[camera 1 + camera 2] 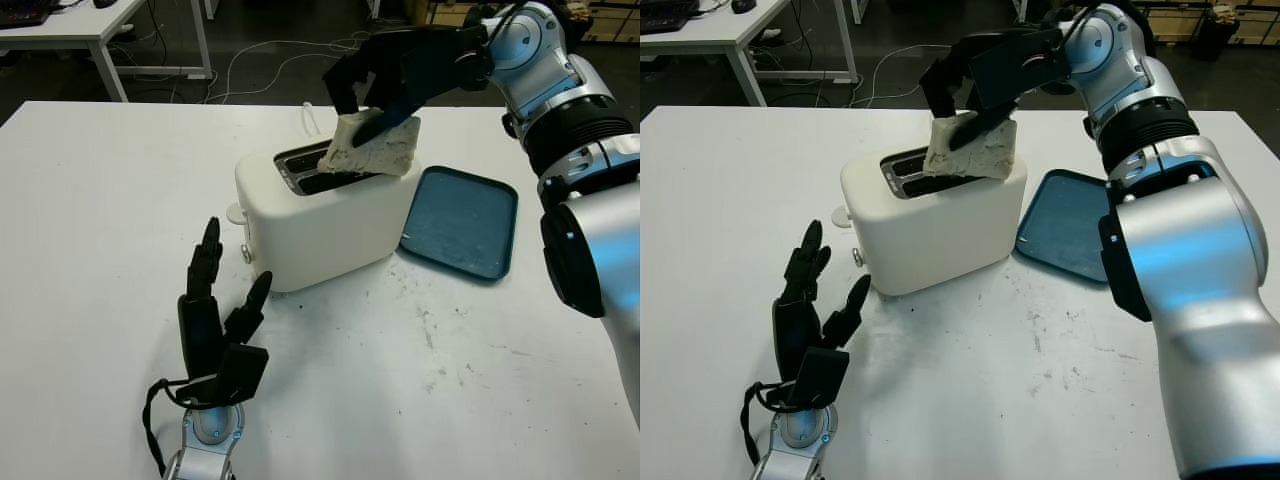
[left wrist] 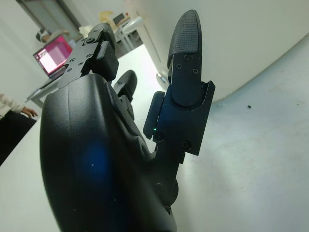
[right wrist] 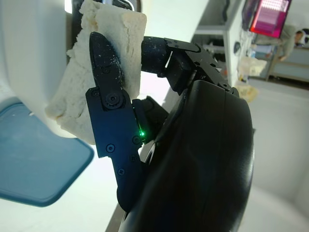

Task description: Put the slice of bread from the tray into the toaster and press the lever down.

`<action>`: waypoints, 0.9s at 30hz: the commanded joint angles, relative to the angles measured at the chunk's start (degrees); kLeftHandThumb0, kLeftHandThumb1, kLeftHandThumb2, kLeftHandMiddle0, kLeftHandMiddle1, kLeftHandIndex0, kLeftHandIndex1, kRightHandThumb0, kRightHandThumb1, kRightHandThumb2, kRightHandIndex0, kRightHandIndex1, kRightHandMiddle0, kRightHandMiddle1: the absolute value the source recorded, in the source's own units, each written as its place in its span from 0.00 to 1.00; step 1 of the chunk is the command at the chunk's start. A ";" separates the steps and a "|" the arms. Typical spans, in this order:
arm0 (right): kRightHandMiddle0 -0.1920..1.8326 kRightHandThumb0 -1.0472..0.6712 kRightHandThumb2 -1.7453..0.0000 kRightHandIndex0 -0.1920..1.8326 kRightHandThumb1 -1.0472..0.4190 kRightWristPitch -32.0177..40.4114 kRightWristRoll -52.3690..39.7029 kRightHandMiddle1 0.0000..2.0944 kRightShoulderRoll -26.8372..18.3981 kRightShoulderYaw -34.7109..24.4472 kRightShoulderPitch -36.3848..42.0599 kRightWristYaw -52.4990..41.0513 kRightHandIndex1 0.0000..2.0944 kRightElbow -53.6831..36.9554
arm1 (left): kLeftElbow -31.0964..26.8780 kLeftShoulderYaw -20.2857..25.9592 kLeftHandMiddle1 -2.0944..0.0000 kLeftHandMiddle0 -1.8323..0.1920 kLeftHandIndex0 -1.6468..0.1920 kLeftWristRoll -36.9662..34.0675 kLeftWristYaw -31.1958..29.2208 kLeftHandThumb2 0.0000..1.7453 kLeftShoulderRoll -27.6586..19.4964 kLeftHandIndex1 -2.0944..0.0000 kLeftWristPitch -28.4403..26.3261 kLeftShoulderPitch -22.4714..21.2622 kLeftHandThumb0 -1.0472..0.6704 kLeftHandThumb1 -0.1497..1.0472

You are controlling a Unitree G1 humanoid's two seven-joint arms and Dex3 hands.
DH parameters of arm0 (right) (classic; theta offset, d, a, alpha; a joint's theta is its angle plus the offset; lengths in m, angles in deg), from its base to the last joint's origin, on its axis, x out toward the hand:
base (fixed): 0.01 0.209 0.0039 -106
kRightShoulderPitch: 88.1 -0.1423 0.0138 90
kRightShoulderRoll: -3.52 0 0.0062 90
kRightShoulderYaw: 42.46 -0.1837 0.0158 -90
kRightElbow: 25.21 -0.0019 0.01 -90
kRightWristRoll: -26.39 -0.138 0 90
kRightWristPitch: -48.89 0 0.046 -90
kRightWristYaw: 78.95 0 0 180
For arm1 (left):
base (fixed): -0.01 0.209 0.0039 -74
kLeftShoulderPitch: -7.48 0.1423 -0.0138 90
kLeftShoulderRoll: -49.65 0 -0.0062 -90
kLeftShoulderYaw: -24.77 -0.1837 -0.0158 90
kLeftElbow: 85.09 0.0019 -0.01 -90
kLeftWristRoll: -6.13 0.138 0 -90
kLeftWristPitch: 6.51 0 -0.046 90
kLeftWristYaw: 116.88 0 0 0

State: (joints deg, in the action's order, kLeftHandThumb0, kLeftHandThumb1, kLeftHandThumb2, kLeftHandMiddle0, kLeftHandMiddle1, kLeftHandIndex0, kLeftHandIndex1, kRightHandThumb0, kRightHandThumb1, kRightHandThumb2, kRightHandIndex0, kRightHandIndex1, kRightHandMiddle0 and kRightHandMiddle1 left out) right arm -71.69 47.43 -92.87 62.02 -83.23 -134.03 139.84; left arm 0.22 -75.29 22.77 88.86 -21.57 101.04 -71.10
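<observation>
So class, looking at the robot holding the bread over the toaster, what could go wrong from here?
1. The slice of bread is tilted in the right hand and sits half over the toaster edge, so it may catch on the slot rim rather than drop in.
2. Pushing it down crooked could crumple or tear the bread.
3. The left hand, open above the table near the toaster, has yet to reach the lever.
</observation>
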 commanded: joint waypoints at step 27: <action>0.48 0.39 0.96 0.59 0.09 1.17 -1.38 0.83 -0.40 -0.99 -2.09 -5.21 0.83 -0.28 | -0.03 -1.04 0.68 0.90 0.76 1.32 1.90 0.18 2.85 1.00 0.63 0.55 0.26 0.89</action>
State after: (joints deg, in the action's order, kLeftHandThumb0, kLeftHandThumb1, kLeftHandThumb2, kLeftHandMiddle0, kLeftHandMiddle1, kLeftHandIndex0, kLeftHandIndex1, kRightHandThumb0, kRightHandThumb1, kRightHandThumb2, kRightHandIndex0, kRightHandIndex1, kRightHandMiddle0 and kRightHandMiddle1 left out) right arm -70.51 46.58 -93.32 61.39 -84.44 -138.79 139.84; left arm 0.37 -75.72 23.46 90.30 -21.56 101.07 -71.08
